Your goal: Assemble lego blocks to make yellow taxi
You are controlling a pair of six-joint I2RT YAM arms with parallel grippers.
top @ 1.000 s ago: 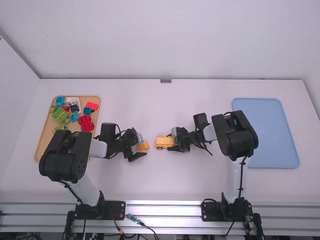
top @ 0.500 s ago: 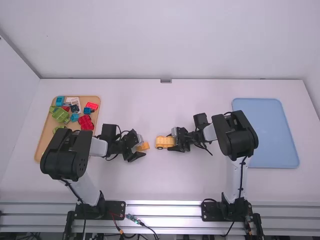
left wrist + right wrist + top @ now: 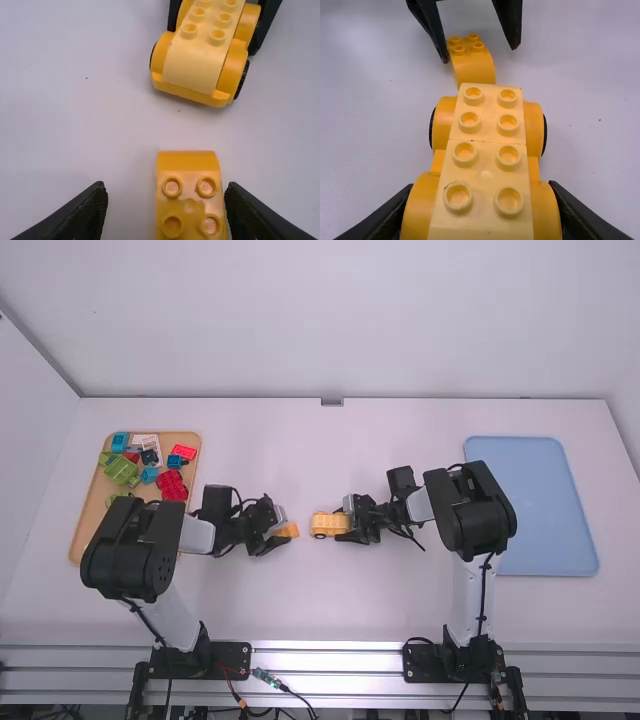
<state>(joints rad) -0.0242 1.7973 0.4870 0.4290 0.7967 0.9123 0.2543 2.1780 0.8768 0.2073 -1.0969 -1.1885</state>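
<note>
Left tool (image 3: 284,529) straddles brick (image 3: 190,167) between block tray (image 3: 86,516) and yellow car (image 3: 485,175).

White arm links (image 3: 197,536), bulky rounded black joints (image 3: 130,555), thin black cables (image 3: 484,590), black rectangular bases (image 3: 423,664).

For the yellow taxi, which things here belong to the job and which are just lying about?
Taxi job:
yellow studded brick car with wheels
yellow-orange curved block with studs

Seemingly just lying about:
red blocks, green blocks and blue blocks in a tan tray
pale blue rectangular tray, perhaps for the finished taxi
</note>
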